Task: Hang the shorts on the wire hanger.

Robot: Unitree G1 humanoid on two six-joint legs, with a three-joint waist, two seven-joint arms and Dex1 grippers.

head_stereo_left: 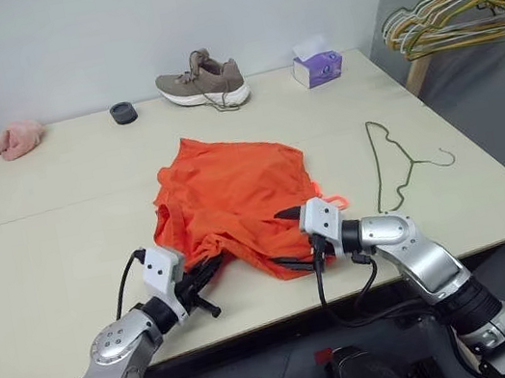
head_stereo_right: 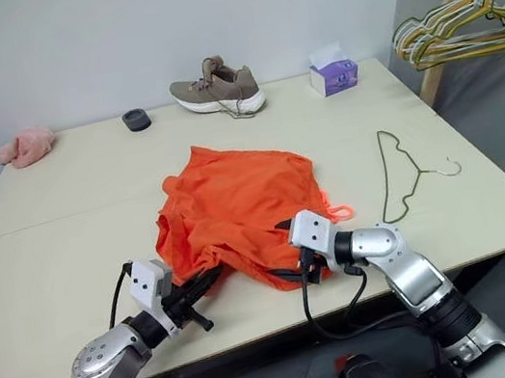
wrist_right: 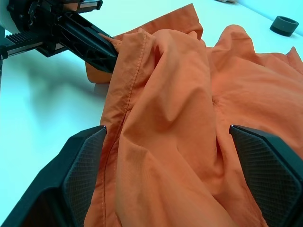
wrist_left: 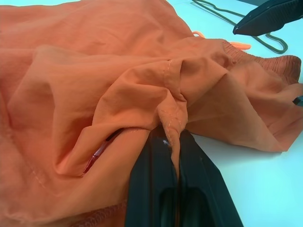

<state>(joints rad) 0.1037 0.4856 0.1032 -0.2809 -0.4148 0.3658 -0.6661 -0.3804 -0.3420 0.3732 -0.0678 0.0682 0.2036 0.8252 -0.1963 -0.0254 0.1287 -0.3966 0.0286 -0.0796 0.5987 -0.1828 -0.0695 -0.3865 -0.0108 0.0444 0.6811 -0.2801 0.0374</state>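
Observation:
The bright orange shorts (head_stereo_left: 234, 192) lie crumpled in the middle of the table (head_stereo_left: 52, 273). My left gripper (head_stereo_left: 210, 267) is shut on a fold of their near left edge; the left wrist view shows the fabric pinched between its black fingers (wrist_left: 156, 179). At the near right edge of the shorts my right gripper (head_stereo_left: 290, 237) stands open and points left, one finger above the cloth and one by its near edge. In the right wrist view, orange fabric bulges between its fingers (wrist_right: 85, 165). The thin wire hanger (head_stereo_left: 390, 165) lies flat on the table to the right of the shorts, untouched.
At the table's far side stand a grey shoe (head_stereo_left: 202, 82), a purple tissue box (head_stereo_left: 317, 67), a small black ring (head_stereo_left: 123, 113) and a pink fluffy cloth (head_stereo_left: 15, 140). A wooden rack with several bunched hangers (head_stereo_left: 457, 16) is at the far right.

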